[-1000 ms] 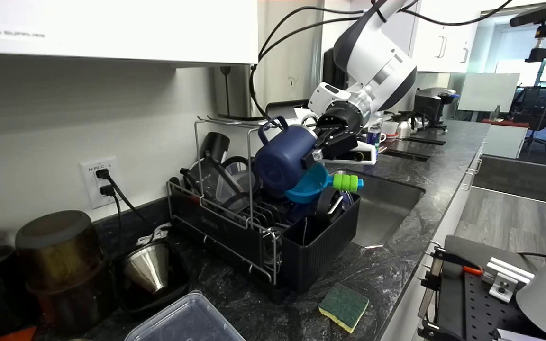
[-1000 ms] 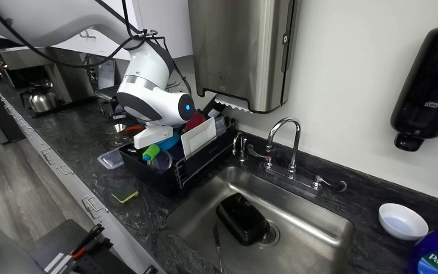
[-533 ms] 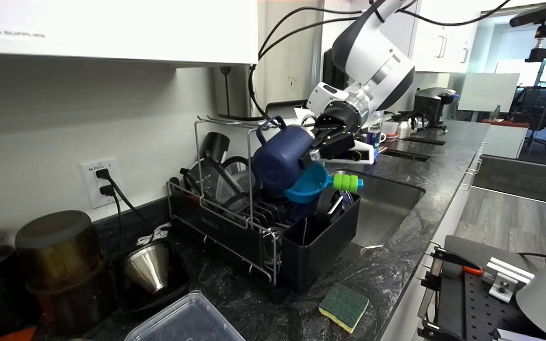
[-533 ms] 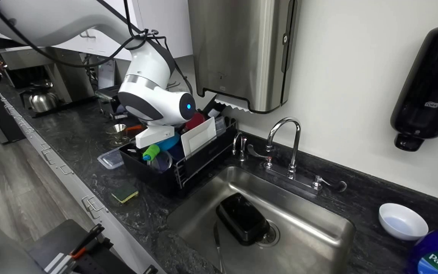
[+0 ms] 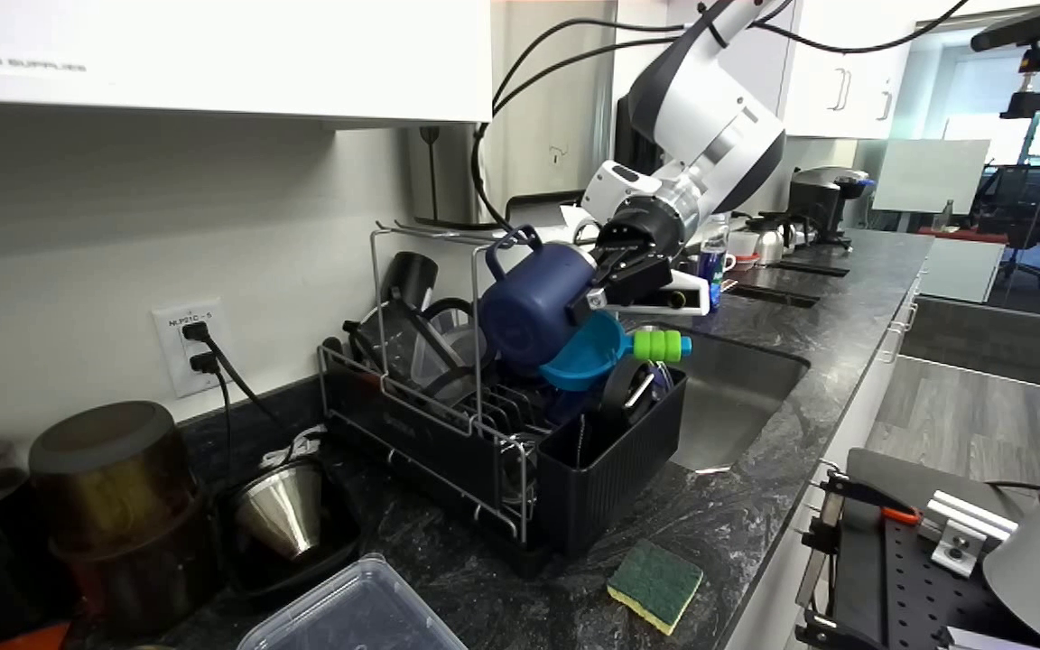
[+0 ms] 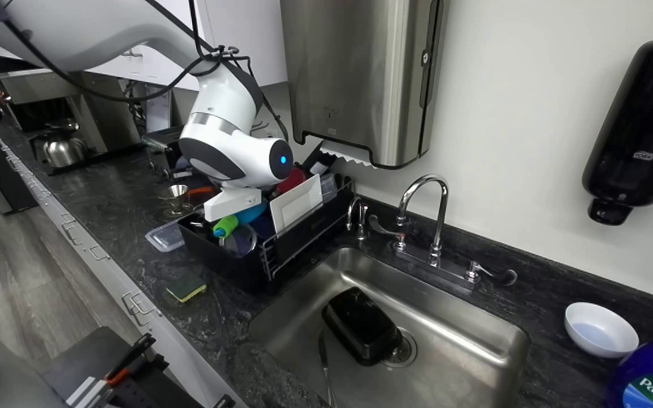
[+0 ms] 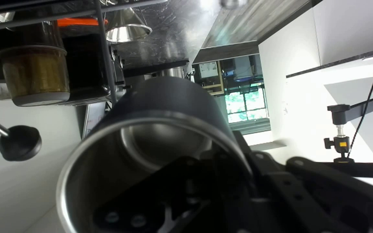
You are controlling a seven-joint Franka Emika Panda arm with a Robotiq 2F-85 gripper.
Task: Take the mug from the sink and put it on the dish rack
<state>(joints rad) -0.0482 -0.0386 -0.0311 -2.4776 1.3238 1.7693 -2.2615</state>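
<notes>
The dark blue mug point(image 5: 533, 302) is tilted, handle up, above the dish rack point(image 5: 448, 442) in an exterior view. My gripper point(image 5: 590, 293) is shut on the wall at its open end. In the wrist view the mug point(image 7: 173, 97) shows its steel rim, with one finger inside and one outside, at the gripper point(image 7: 228, 161). The rack point(image 6: 315, 224) also shows in an exterior view where the arm hides the mug. The steel sink point(image 6: 445, 362) is beside the rack. It also shows in an exterior view point(image 5: 737, 388). I cannot tell whether the mug touches the rack's contents.
The rack is crowded: a blue scoop with a green grip point(image 5: 658, 348) lies below the mug and a white plate point(image 6: 297, 204) stands at the sink side. A black container point(image 6: 360, 326) lies in the sink. A sponge point(image 5: 655, 582) lies in front. A steel dispenser point(image 6: 360, 79) hangs above.
The arm and the mug have shifted very slightly, to the left and a touch lower in an exterior view. The gripper stays shut on the mug throughout.
</notes>
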